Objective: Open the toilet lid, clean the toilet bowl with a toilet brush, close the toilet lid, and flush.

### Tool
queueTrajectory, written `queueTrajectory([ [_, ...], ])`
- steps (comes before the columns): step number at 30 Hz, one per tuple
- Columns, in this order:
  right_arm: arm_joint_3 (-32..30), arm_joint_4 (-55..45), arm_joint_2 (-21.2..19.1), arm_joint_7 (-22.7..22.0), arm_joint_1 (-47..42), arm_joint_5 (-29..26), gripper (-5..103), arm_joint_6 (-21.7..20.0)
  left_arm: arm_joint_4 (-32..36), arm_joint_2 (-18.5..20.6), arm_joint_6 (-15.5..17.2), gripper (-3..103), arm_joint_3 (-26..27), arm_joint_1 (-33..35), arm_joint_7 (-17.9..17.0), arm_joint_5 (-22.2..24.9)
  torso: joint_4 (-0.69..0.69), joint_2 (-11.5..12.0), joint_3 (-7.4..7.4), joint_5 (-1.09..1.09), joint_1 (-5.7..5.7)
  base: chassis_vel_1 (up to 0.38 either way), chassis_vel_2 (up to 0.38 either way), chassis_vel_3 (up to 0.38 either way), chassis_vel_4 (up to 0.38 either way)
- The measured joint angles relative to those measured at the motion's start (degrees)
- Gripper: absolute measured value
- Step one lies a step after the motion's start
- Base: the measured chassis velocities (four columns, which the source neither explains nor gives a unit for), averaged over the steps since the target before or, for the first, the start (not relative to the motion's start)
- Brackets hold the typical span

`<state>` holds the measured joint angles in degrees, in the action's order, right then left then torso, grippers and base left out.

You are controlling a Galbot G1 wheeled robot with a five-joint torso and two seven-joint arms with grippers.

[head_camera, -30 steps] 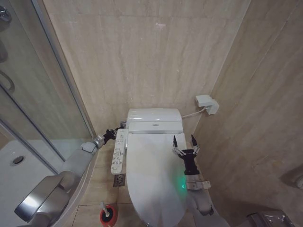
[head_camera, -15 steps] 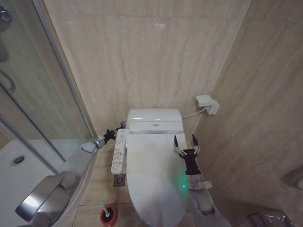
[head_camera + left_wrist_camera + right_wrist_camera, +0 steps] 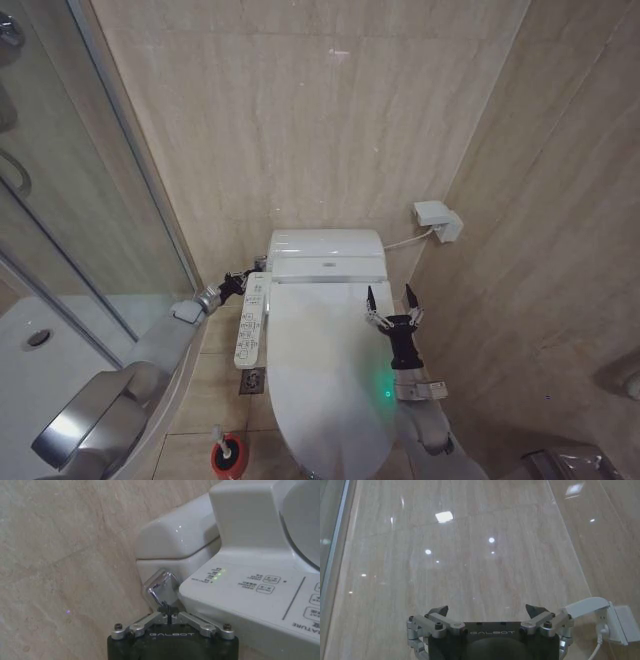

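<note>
Counting by size: 1 toilet bowl (image 3: pixel 300 462), 1 toilet lid (image 3: pixel 325 370), 1 cistern (image 3: pixel 326 254), 1 control panel (image 3: pixel 251 320), 2 grippers, 1 toilet brush (image 3: pixel 222 446), 1 flush lever (image 3: pixel 161 588).

Toilet bowl sits against the tiled back wall between the glass shower screen on the robot's left and the side wall on its right; little of it shows, since the lid is down over it. The toilet lid is a glossy white oval, shut flat, with a green glow reflected near its right edge. The control panel lies along the lid's left side, its small green lights lit in the left wrist view. The toilet brush stands upright in a round red cup (image 3: pixel 226 458) on the floor, just left of the bowl's front, white handle up.

Right gripper (image 3: pixel 390 297) hangs over the right part of the lid, fingers spread wide and pointing at the back wall, gripping nothing. Left gripper (image 3: pixel 169 612) reaches in beside the cistern's left side, its fingers drawn together at the chrome flush lever, the tips touching or nearly touching its lower end.
</note>
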<state>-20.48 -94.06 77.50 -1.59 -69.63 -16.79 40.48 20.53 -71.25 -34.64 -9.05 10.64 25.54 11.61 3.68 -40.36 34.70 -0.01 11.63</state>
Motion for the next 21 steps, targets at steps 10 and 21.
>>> queueTrajectory([
  [10,-0.2,-0.5,-0.5,-0.1,-0.6,0.0,100,-0.1,5.5,2.3,-0.1,0,2.2,2.2,-0.4,1.6,0.03,0.0,0.00,-0.01,0.01,0.000,0.000,0.000,0.000],
  [21,-0.9,-1.0,-1.4,-0.3,-1.5,0.0,100,0.0,32.9,11.2,6.0,0,6.7,15.2,-17.3,10.8,-0.07,0.0,-0.01,0.01,0.00,0.000,0.000,0.000,0.000],
])
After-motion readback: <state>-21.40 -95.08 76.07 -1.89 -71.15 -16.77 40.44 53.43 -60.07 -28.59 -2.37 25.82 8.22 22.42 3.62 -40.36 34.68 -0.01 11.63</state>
